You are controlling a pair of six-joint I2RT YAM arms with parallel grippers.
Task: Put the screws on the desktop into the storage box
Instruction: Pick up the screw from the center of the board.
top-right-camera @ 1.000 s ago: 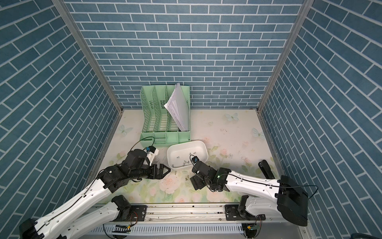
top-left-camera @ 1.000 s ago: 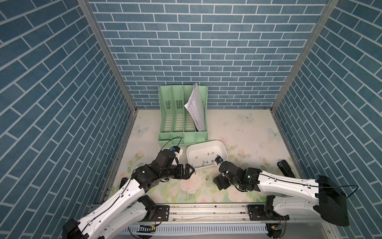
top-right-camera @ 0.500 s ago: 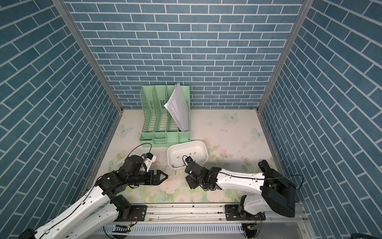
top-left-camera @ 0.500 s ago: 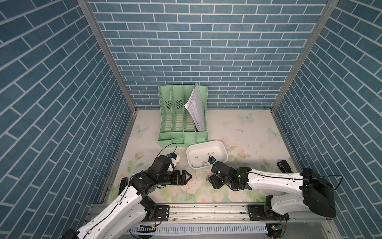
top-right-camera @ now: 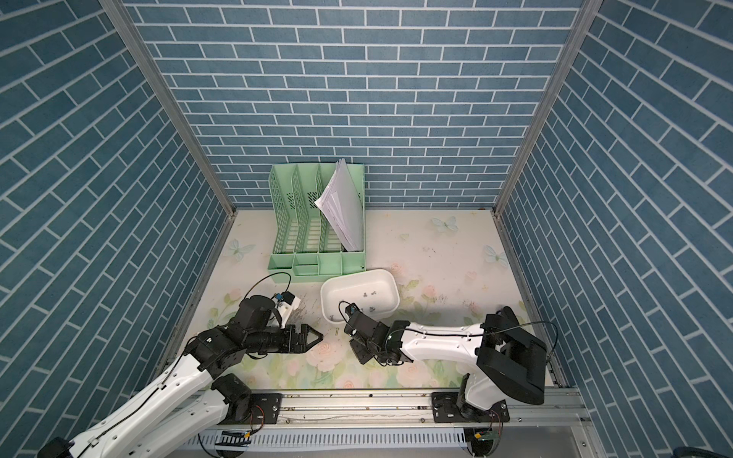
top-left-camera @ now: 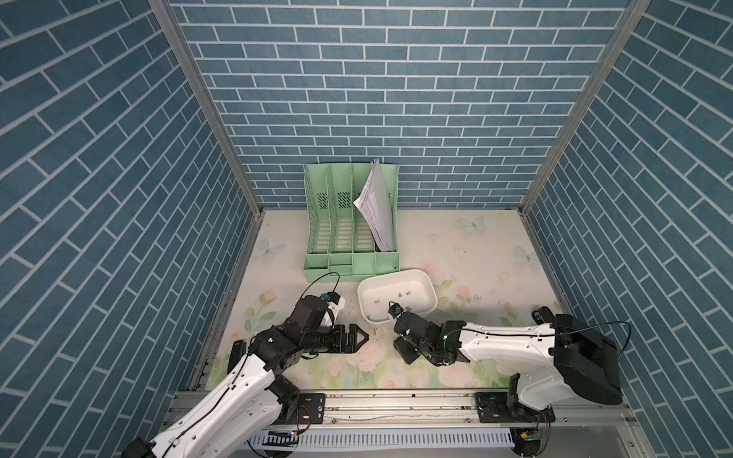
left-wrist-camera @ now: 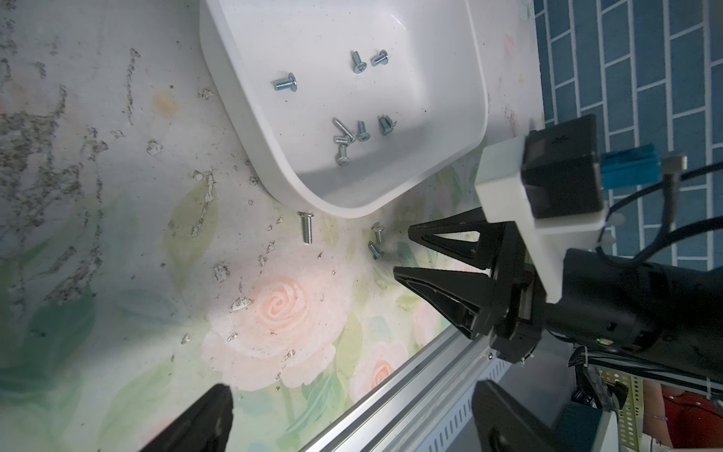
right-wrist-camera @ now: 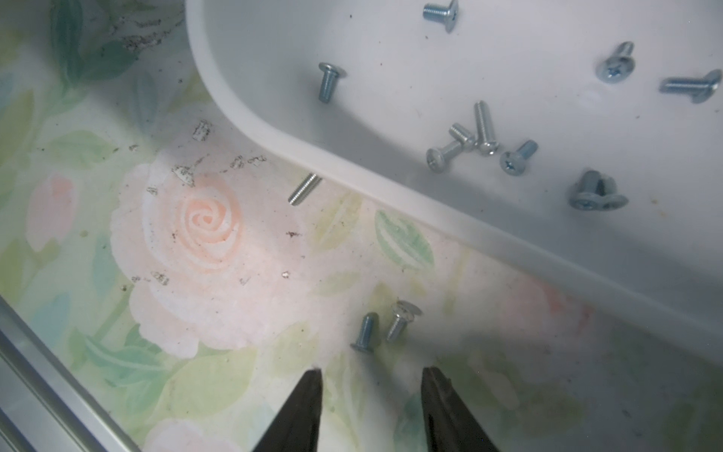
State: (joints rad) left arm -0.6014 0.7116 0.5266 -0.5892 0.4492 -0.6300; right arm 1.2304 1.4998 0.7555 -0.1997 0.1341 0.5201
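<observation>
Step in hand: picking loose screws off the bench (top-left-camera: 456, 246) — approach stage, nothing gripped yet.
Storage box (top-left-camera: 396, 295): lower centre of the frame in both top views, just in front of the mint-green file organiser (top-left-camera: 349, 270).
Screws in the box (left-wrist-camera: 346, 137): about nine lie scattered on its floor.
Short screws: the first short screw (right-wrist-camera: 365, 332) and the second short screw (right-wrist-camera: 403, 321) lie side by side on the bench with a narrow gap between them, near the box's front wall.
Long screw (right-wrist-camera: 305, 189): on the bench, close against the box wall. The rim hides its head in the right wrist view.
Right gripper (right-wrist-camera: 371, 387): jaws part-way apart with nothing between them. The tips sit low over the bench, just short of the two short screws.
Left gripper (top-left-camera: 361, 336): jaws spread wide and empty, left of lower centre in the top views, pointing toward the box and apart from every screw.
Progress (judged): most screws are stowed and three are seen outside. The arms may hide others.
Next move (judged): bring the right gripper tips forward to straddle one short screw only, lower them to the bench and close across the shaft. Then lift over the rim and release.
Caution (judged): the neighbouring screw is close enough to be nudged or pinched along — the tips need careful centring.
</observation>
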